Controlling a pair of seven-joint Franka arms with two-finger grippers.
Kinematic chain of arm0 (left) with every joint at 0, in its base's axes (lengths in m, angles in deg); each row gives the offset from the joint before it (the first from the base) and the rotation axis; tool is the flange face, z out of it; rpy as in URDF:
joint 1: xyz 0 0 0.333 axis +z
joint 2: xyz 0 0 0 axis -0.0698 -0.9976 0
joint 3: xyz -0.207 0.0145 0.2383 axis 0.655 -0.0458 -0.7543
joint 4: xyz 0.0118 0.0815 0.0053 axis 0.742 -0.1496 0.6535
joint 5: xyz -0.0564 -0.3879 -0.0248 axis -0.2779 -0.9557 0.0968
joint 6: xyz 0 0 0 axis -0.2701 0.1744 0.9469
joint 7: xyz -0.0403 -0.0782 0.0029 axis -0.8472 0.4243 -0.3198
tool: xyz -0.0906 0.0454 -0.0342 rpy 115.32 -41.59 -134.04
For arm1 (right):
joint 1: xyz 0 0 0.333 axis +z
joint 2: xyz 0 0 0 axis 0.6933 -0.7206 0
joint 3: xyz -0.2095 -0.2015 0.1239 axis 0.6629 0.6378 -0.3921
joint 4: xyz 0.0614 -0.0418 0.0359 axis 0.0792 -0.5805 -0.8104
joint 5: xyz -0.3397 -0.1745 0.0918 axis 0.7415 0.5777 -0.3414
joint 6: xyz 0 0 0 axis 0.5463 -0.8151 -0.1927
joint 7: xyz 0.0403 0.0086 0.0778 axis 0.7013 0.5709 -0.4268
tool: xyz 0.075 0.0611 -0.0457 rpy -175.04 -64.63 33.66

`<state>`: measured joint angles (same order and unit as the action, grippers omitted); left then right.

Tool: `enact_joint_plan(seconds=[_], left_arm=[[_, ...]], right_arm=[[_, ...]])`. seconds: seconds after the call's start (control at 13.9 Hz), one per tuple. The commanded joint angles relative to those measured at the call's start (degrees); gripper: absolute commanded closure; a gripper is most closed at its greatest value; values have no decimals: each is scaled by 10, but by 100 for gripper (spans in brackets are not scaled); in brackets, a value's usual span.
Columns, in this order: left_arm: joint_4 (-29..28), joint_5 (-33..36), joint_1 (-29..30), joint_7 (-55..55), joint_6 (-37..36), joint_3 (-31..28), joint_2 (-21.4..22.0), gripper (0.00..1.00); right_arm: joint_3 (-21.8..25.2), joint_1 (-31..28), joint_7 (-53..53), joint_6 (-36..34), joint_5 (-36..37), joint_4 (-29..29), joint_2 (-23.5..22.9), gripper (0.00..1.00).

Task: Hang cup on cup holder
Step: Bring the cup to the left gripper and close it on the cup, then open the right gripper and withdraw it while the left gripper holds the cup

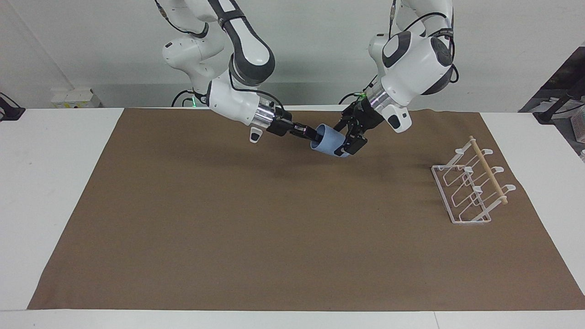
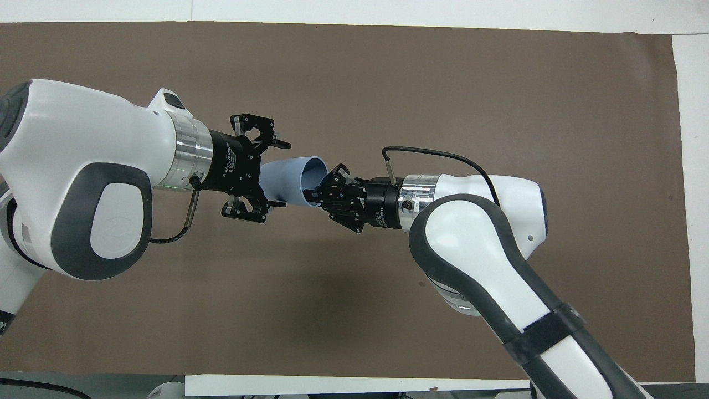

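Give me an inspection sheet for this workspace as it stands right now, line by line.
Surface: white table covered by a brown paper mat, flat.
Job's things: small light-blue plastic tumbler cup held in the air on its side over the mat; white wire cup holder with a wooden dowel at the left arm's end, nothing hung on it.
Clutter: nothing seen.
Grippers: right gripper shut on the cup's rim; left gripper open, fingers either side of the cup's base end.
Cables: black cable looped over the right wrist.
Surroundings: pale wall, small white boxes by it.
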<state>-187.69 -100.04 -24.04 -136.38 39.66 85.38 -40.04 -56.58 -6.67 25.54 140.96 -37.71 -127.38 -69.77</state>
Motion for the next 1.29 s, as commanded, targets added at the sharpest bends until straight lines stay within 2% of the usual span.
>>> enact_joint_plan(seconds=[0.0, 0.29, 0.5, 0.57, 0.72, 0.86, 0.93, 1.01, 1.08, 1.15, 1.22], left_arm=[[-20, -7, -13, -3, 9, -8, 8, 0], [-24, -6, -21, -1, 32, -7, -5, 1], [-24, -7, -28, -5, 45, -6, -12, 8], [-23, -9, -29, -5, 43, -5, -12, 15], [-22, -9, -29, -4, 38, -5, -12, 38], [-19, -9, -29, -8, 31, -6, -12, 47], [-17, -8, -28, -6, 27, -6, -12, 61], [-13, -9, -28, -7, 26, -6, -13, 62], [-9, -9, -28, -8, 26, -6, -13, 62], [-9, -10, -27, -10, 27, -6, -13, 62], [-5, -9, -27, -15, 27, -7, -13, 62]], right_arm=[[2, 4, 6, 7, -11, 0, 2, 100], [3, 4, 6, 7, -11, 4, -1, 100], [3, 1, 7, 7, -11, 9, -2, 100], [3, 1, 8, 7, -11, 13, -4, 100], [3, 0, 8, 7, -11, 16, -5, 100], [3, 0, 8, 6, -11, 16, -5, 100], [3, 0, 8, 6, -11, 16, -5, 100], [3, -1, 8, 5, -11, 16, -5, 91], [3, 0, 7, 7, -11, 16, -5, 37], [3, 2, 8, 21, -10, 17, 0, 1], [4, 0, 8, 30, -5, 16, 8, 0]])
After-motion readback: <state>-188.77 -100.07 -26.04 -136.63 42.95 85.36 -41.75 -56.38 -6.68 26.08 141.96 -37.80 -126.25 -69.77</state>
